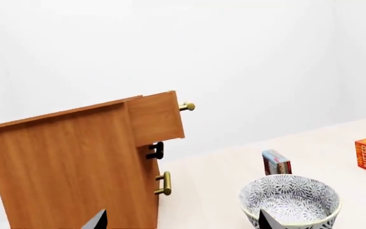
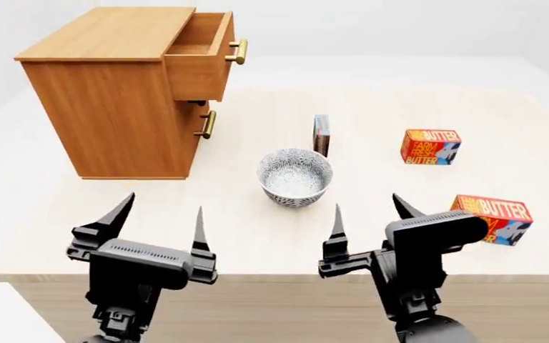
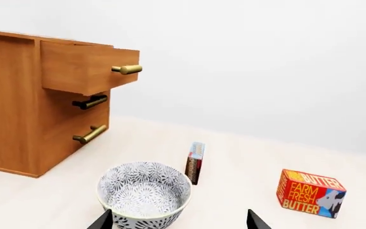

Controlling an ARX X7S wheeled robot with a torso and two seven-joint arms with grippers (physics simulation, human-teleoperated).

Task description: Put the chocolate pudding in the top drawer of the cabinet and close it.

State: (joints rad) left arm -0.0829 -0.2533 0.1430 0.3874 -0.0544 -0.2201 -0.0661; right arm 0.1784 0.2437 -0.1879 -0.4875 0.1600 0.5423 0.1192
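Observation:
The chocolate pudding (image 2: 322, 134) is a thin dark box standing on edge on the table, just behind the patterned bowl; it also shows in the wrist views (image 1: 276, 162) (image 3: 194, 162). The cabinet (image 2: 112, 93) stands at the back left with its top drawer (image 2: 201, 57) pulled out and its brass handle (image 2: 238, 51) facing right. My left gripper (image 2: 157, 218) hovers open near the table's front edge. My right gripper (image 2: 368, 214) is open too, in front of the bowl. Both hold nothing.
A grey-patterned bowl (image 2: 294, 176) sits mid-table between the grippers and the pudding. Two orange-red butter boxes lie to the right, one farther back (image 2: 431, 146) and one near the right gripper (image 2: 494, 219). The lower drawer (image 2: 205, 124) is shut. The table's front edge (image 2: 274, 277) is close below the grippers.

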